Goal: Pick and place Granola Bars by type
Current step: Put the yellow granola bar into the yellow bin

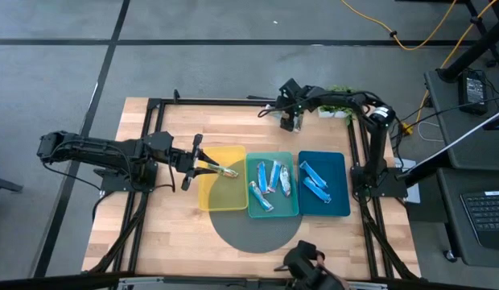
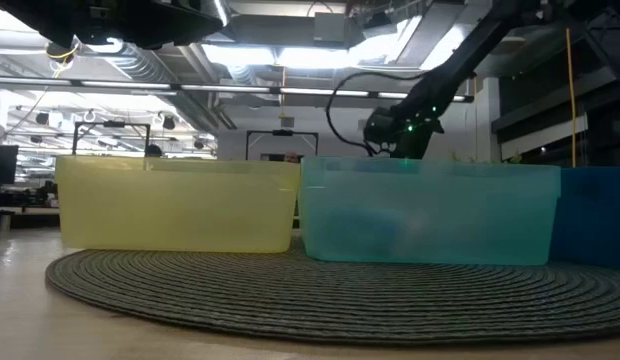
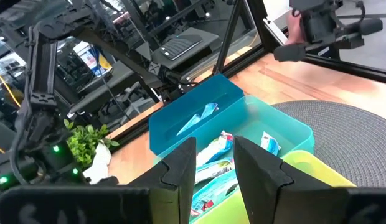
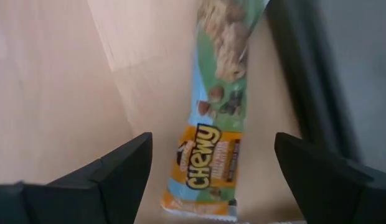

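**Sorting nearly done, last bars in play**

Most granola bars (image 1: 273, 184) already binned at frame centre. Left gripper (image 1: 203, 164) over yellow tray (image 1: 233, 197), fingers part shut and empty. Right gripper (image 4: 211, 168), fingers wide apart, above Chewy bar (image 4: 213, 130) on counter (image 1: 153, 234), upper centre.

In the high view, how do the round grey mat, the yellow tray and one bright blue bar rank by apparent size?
1. Round grey mat, though the trays partly cover it.
2. Yellow tray.
3. Bright blue bar in the dark blue tray, clearly the smallest.

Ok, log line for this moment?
left gripper: empty over yellow tray | right gripper: open above Chewy bar
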Robot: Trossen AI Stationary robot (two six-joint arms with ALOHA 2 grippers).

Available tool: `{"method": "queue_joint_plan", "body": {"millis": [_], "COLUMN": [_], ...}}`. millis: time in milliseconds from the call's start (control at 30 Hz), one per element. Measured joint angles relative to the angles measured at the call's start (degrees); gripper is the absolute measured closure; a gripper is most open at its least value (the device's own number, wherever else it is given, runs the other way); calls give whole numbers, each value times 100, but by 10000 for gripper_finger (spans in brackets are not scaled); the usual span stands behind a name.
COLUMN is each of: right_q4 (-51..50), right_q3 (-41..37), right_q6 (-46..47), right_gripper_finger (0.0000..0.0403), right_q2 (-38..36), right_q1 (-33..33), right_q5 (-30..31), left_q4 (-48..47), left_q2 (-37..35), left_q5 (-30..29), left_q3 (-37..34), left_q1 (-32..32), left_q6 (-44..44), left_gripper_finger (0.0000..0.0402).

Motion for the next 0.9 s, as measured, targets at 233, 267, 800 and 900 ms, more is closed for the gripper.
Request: {"method": "queue_joint_plan", "body": {"millis": [233,267,800,900], "right_q4": [148,156,127,125], "right_q3": [0,0,-2,-4], "right_q6": [16,16,37,39], "right_gripper_finger": [67,70,255,286], "right_q2": [176,177,186,186], "right_q1": [-4,-4,-11,-11], "right_q5": [-22,-24,-397,-404], "left_q4": [0,0,-4,-7], "left_q2": [0,0,0,0], "left_q5": [0,0,0,0], "left_q3": [0,0,0,0], "left_q1": [0,0,0,0], "left_q6": [-2,-3,-42,-50], "left_gripper_finger": [302,302,302,302]}}
